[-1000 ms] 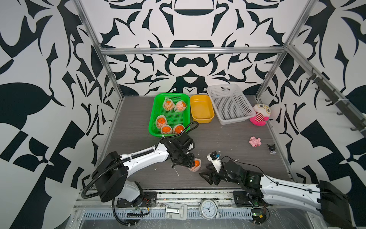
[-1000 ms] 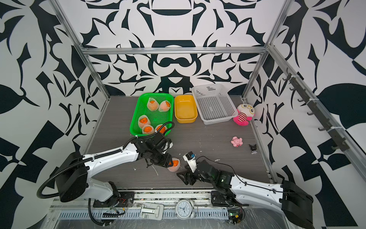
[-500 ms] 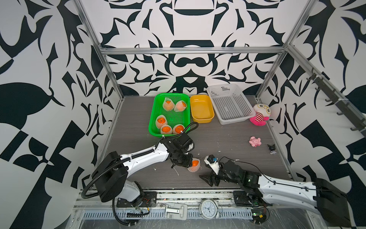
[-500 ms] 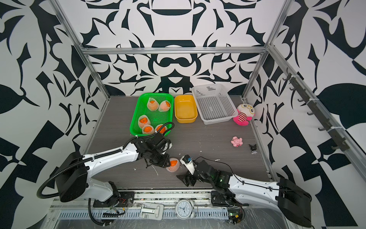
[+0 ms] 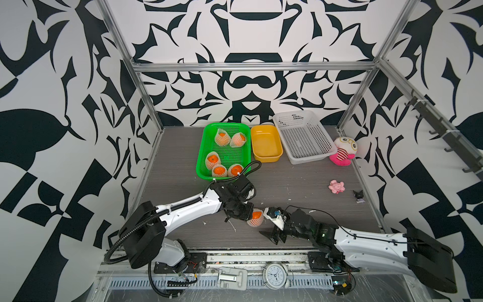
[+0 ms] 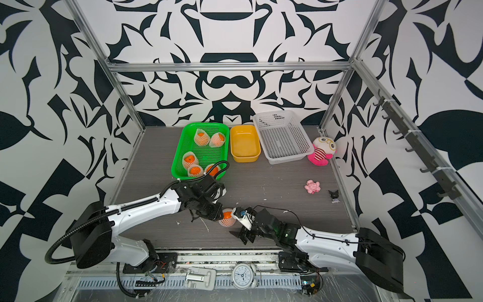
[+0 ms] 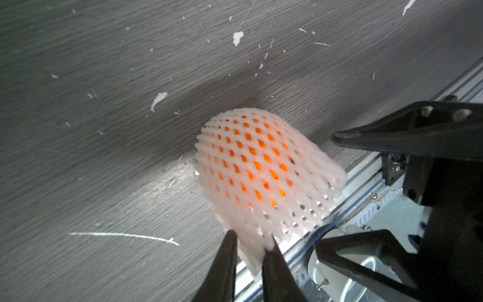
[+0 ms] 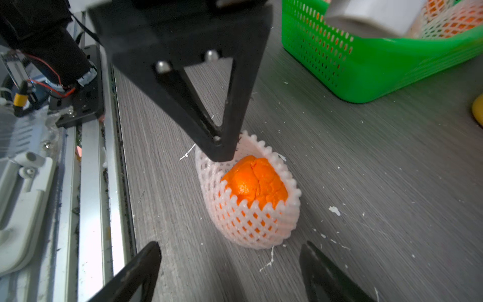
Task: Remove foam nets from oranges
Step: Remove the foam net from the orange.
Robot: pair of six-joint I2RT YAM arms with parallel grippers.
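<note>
Left hand (image 7: pixel 251 243) clenched on the rim of the foam net (image 7: pixel 261 170), right hand (image 8: pixel 230 247) spread wide just beside it
The orange (image 8: pixel 254 180) sits inside that net on the bench (image 5: pixel 300 183) near the front rail, its top bare; five more netted oranges (image 5: pixel 212 159) lie in the green basket (image 5: pixel 203 146)

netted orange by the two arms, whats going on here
The left claw is pinched shut on the rim of the foam net around one orange, near the front edge of the table. The right claw stands open just beside it, touching nothing. Five more netted oranges sit in the green basket.
</note>
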